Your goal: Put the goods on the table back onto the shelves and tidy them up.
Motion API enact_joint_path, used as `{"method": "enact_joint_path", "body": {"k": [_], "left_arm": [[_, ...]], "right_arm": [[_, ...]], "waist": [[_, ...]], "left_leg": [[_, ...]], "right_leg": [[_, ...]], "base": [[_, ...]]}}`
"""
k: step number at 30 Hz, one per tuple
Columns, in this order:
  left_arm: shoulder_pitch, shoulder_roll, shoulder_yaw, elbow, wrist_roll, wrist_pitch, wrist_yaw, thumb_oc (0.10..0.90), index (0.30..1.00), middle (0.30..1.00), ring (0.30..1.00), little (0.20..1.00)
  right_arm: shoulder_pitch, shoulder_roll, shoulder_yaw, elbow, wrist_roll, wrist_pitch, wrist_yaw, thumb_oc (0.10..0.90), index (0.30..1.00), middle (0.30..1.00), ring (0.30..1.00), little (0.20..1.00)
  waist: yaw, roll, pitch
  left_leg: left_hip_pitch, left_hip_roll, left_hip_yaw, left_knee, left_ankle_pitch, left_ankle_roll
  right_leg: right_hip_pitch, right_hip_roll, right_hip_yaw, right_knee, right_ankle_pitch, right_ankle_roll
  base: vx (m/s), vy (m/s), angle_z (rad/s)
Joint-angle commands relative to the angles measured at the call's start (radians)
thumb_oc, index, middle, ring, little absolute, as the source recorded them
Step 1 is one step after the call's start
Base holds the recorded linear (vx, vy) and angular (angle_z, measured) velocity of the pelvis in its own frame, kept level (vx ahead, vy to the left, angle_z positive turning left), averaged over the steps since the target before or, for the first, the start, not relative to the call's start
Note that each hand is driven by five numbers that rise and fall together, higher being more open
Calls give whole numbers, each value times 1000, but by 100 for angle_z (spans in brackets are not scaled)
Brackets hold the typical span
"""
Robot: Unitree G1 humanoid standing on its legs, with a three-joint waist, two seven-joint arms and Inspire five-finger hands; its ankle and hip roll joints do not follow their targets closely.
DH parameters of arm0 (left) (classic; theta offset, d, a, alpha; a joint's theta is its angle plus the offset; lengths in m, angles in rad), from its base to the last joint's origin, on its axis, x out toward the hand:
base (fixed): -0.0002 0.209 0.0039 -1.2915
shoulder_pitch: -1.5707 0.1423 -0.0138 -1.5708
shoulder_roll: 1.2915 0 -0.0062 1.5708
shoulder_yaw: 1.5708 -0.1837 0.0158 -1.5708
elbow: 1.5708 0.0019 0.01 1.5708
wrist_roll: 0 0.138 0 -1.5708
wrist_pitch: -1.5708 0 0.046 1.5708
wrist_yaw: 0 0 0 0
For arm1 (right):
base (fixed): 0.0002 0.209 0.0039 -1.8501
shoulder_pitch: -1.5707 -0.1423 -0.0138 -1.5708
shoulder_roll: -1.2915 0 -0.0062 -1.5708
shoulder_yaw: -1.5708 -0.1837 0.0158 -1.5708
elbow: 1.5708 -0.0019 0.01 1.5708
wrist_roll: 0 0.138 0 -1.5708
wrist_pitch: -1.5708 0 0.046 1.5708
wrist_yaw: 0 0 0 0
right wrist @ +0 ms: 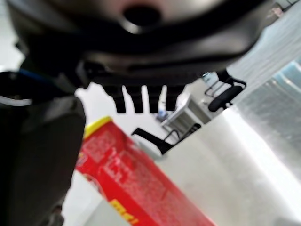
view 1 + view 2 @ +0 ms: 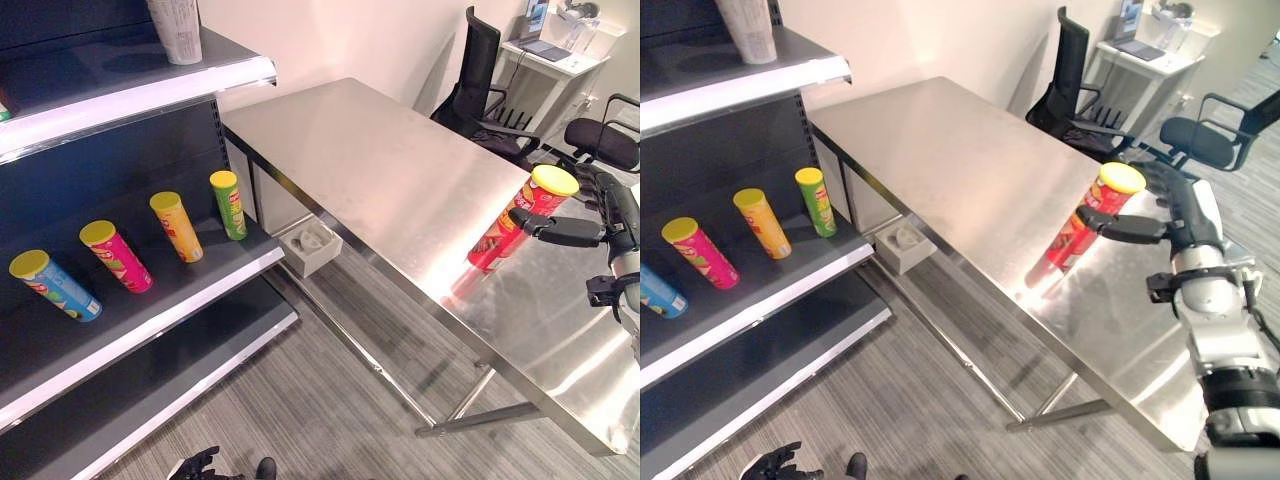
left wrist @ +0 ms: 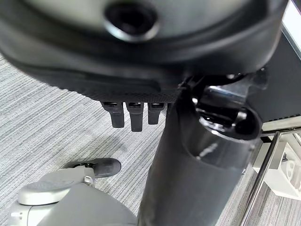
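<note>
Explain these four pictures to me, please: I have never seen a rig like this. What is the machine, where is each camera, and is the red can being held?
This is a humanoid robot with two arms. The two wide pictures come from a pair of cameras on its head, looking down; they show one scene from slightly different spots. The other two come from cameras on its wrists, looking along each robot hand from very close.

A steel table stands beside a dark shelf. One red can with a yellow lid stands on the table. The right robot hand is at the can, thumb reaching towards its near side and fingers straight past it, so it looks open, not yet gripping.

On the shelf are a blue can, a pink can, an orange can and a green can. The left robot hand hangs low over the floor, fingers curled, holding nothing.
</note>
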Motion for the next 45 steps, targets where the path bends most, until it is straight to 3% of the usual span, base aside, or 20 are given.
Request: {"method": "enact_joint_path", "body": {"k": [1, 5, 6, 8, 18, 26, 30, 32, 34, 40, 41, 42, 44, 45], "left_arm": [[-26, 45, -46, -10, 20, -17, 11, 800, 900, 900, 900, 900], [-27, 46, -49, -9, 21, -17, 12, 800, 900, 900, 900, 900], [-27, 49, -51, -9, 21, -17, 15, 800, 900, 900, 900, 900], [-29, 48, -51, -10, 18, -17, 18, 800, 900, 900, 900, 900], [-28, 46, -44, -8, 19, -15, 22, 800, 900, 900, 900, 900], [-30, 40, -33, -15, 23, -9, 24, 800, 900, 900, 900, 900], [-24, 34, 11, -26, 20, -8, 22, 800, 900, 900, 900, 900], [-23, 33, 14, -25, 22, -9, 20, 800, 900, 900, 900, 900], [-12, 29, 15, -27, 24, -14, 12, 800, 900, 900, 900, 900], [-23, 30, 14, -37, 16, -16, 7, 800, 900, 900, 900, 900], [-35, 27, 10, -34, 11, -17, 12, 800, 900, 900, 900, 900], [-39, 26, 9, -36, 14, -17, 12, 800, 900, 900, 900, 900], [-37, 21, 18, -44, 23, -14, 8, 800, 900, 900, 900, 900], [-32, 20, 23, -45, 27, -15, 7, 800, 900, 900, 900, 900]], "right_arm": [[-238, -57, 27, 39, -9, -52, -83, 800, 900, 900, 900, 900], [-264, -60, 48, 59, -11, -49, -87, 800, 900, 900, 900, 900], [-279, -63, 58, 67, -11, -49, -89, 637, 655, 655, 655, 655], [-298, -57, 68, 76, -5, -48, -93, 400, 300, 300, 300, 300], [-277, -52, 66, 46, -2, -51, -82, 400, 300, 300, 300, 300], [-185, -33, -12, -13, 3, -56, -87, 400, 300, 300, 300, 300], [-48, 24, -177, -313, 41, -125, -85, 400, 300, 300, 300, 300], [-42, 30, -186, -343, 44, -134, -81, 400, 300, 300, 300, 300], [-43, 44, -191, -476, 55, -161, -51, 400, 300, 300, 300, 300], [-86, 57, -157, -577, 88, -190, -24, 400, 300, 300, 300, 300], [-92, 42, -156, -607, 89, -194, -22, 400, 300, 300, 300, 300], [-93, 33, -156, -619, 85, -195, -21, 400, 300, 300, 300, 300], [-84, 32, -149, -652, 81, -191, -11, 400, 300, 300, 300, 300], [-81, 37, -151, -657, 77, -191, -10, 400, 300, 300, 300, 300]], "waist": [[28, -21, -28], [31, -22, -26], [35, -23, -25], [36, -21, -23], [33, -23, -24], [21, -19, -33], [18, -8, -45], [21, -7, -47], [43, -2, -39], [100, 9, 4], [103, 14, 28], [98, 14, 38], [82, 11, 39], [85, 14, 38]], "left_leg": [[-15, 3, 15, 3, -63, -3], [-14, 3, 12, 3, -62, -4], [-16, 2, 11, 3, -62, -4], [-16, 2, 6, 3, -63, -4], [-11, 4, 10, 3, -66, -5], [3, 7, 14, 3, -72, -7], [12, 21, 7, 3, -65, -20], [10, 23, 3, 3, -62, -23], [-13, 42, -22, 3, -24, -49], [-108, 78, -99, 5, 59, -102], [-151, 83, -86, 21, 80, -106], [-166, 93, -32, 40, 83, -97], [-168, 134, 82, 104, 40, -82], [-161, 141, 92, 123, 26, -82]], "right_leg": [[34, 2, -36, 7, -70, 40], [36, 3, -38, 7, -70, 40], [37, 3, -41, 7, -70, 40], [36, 5, -41, 7, -72, 40], [36, 6, -35, 7, -74, 39], [47, 8, -34, 7, -80, 36], [61, 17, -43, 7, -96, 25], [63, 20, -45, 7, -100, 22], [64, 42, -62, 7, -122, 4], [52, 81, -132, 7, -154, -22], [52, 75, -171, 7, -153, -25], [48, 64, -195, 7, -147, -24], [42, 49, -218, 7, -152, -22], [36, 41, -225, 7, -146, -23]], "base": [[0, 0, 0], [12, -2, 5], [5, -1, 11], [24, 4, 7], [0, 0, 0], [-2, -7, -1], [-48, -74, -2], [-48, -70, 3], [-191, -201, 22], [-195, -155, 43], [-297, -113, 95], [-210, -54, 90], [-117, 3, 124], [-136, 71, 122]]}}
